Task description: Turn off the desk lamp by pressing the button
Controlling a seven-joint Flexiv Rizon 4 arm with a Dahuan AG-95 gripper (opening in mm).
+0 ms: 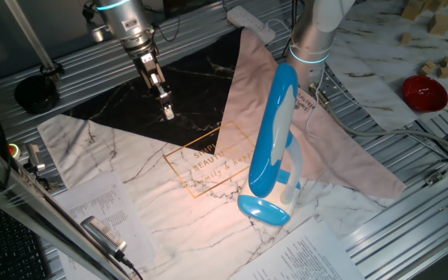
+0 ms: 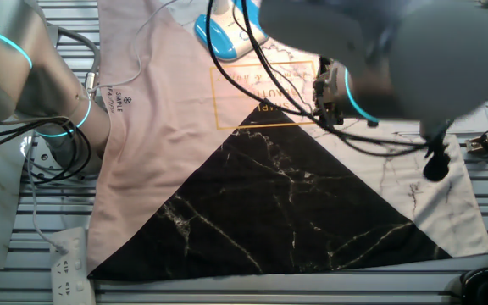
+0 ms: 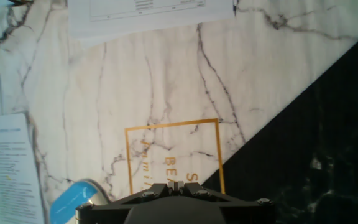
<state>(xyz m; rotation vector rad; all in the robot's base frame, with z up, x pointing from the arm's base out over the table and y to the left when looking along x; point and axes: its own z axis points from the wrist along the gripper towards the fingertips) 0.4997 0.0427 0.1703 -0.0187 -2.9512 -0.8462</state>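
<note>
The desk lamp [image 1: 274, 128] stands at the right of the marble-print mat, its sky-blue and white oval head tilted above its blue oval base [image 1: 264, 210]. A warm glow falls on the mat under the head. I cannot make out the button. My gripper [image 1: 164, 105] hangs above the mat's black part, well to the left of the lamp and apart from it. In the hand view its fingertips [image 3: 174, 185] touch each other with nothing between them, and a corner of the lamp [image 3: 73, 200] shows at the lower left. In the other fixed view the lamp's base [image 2: 227, 34] is at the top.
A second arm's base [image 1: 313, 39] stands just behind the lamp. A red bowl [image 1: 424, 92] and wooden blocks [image 1: 434, 23] lie at the far right. A white power strip [image 1: 251, 23] is at the back. Printed papers [image 1: 99, 210] lie at the front left.
</note>
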